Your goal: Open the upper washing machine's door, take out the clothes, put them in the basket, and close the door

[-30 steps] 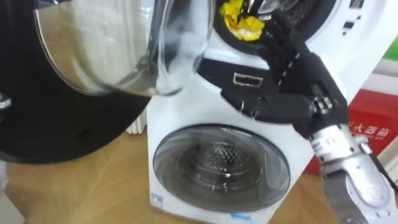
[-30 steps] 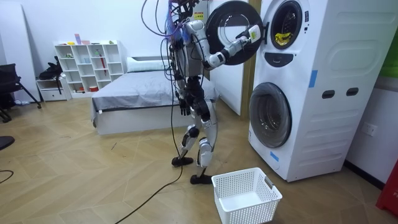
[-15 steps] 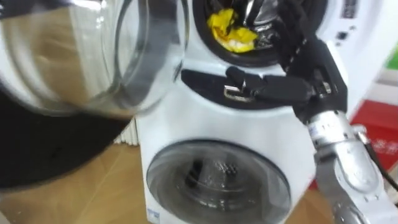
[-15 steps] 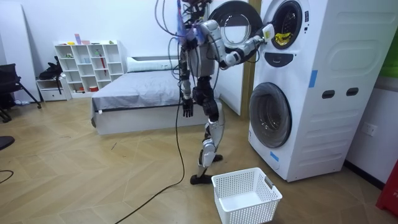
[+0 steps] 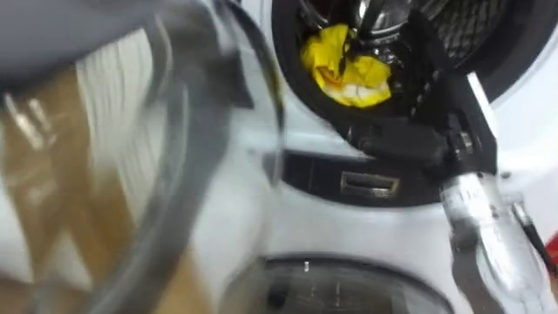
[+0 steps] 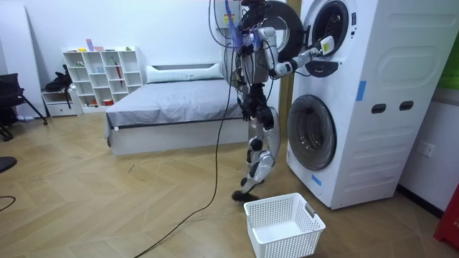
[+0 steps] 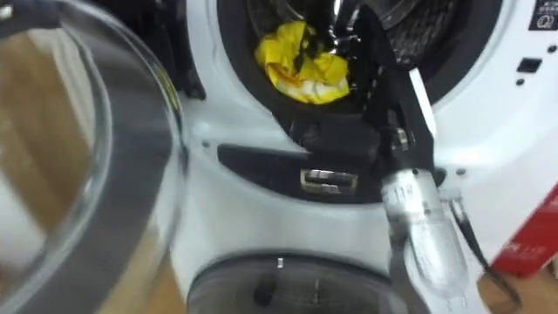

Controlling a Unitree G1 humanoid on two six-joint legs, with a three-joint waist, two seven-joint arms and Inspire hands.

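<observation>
We find the right hand (image 5: 425, 112) inside the drum (image 5: 475, 30), against the cloth (image 5: 344, 65); its grip is open. The basket (image 6: 276, 245) stands empty, so nothing is picked yet.

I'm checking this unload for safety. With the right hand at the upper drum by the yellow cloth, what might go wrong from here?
1. The right hand reaches the yellow cloth at the drum's front edge; a weak hold may let it fall to the floor, missing the basket.
2. The open door hangs close on the robot's left; drawing the arm back or turning might knock it.
</observation>
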